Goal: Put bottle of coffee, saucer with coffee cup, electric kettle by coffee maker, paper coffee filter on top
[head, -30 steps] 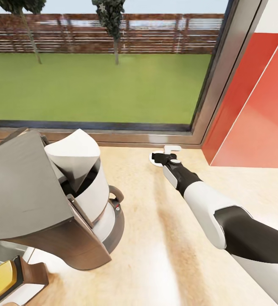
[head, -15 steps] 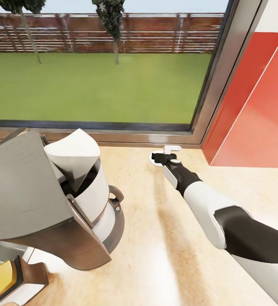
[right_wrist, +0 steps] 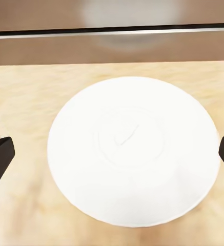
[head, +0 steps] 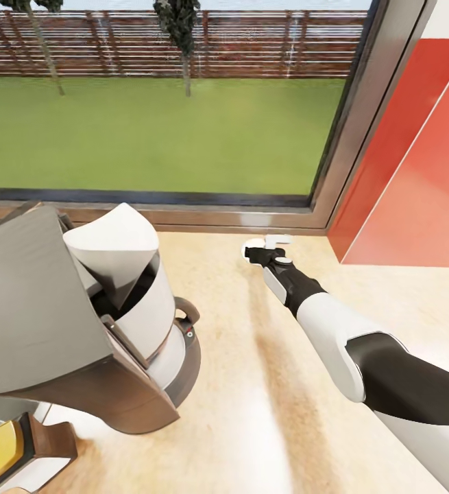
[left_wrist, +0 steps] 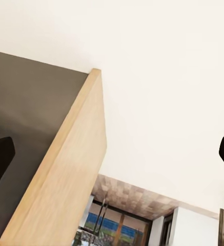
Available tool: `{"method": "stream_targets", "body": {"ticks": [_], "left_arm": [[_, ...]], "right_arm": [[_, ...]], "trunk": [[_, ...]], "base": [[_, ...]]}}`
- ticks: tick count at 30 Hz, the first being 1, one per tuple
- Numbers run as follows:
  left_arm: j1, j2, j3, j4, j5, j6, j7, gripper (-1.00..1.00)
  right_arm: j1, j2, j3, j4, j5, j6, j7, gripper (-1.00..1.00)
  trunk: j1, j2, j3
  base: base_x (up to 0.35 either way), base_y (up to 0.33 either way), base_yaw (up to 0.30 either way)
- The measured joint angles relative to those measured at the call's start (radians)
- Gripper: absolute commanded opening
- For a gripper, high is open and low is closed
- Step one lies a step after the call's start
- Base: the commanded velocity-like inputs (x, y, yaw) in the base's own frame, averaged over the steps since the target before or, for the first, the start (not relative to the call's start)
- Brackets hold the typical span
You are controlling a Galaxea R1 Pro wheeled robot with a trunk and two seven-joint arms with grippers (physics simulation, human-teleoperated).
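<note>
Camera dipped; right gripper spread above saucer.

Bright, even daylight fills the head view, coming from the large window behind the worktop. The render is soft and slightly smeared, and the fence and trees beyond the glass look coarse. A long, faint brownish shadow runs along the worktop under the right arm, and a darker one sits under the coffee maker. The coffee maker looms stretched and tilted near the view's edge, a wide-angle distortion.

In the right wrist view the saucer is nearly blown out to flat white, with only a faint ring; the window sill behind it is blurred. The left wrist view is pale and washed out.
</note>
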Motion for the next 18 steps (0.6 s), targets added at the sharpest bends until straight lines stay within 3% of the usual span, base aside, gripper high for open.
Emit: {"method": "stream_targets", "body": {"ticks": [18], "left_arm": [[0.0, 0.0, 0.0, 0.0, 0.0, 0.0, 0.0, 1.0]], "right_arm": [[0.0, 0.0, 0.0, -0.002, 0.001, 0.0, 0.0, 1.0]], "trunk": [[0.0, 0.0, -0.029]], "base": [[0.0, 0.0, 0.0]]}}
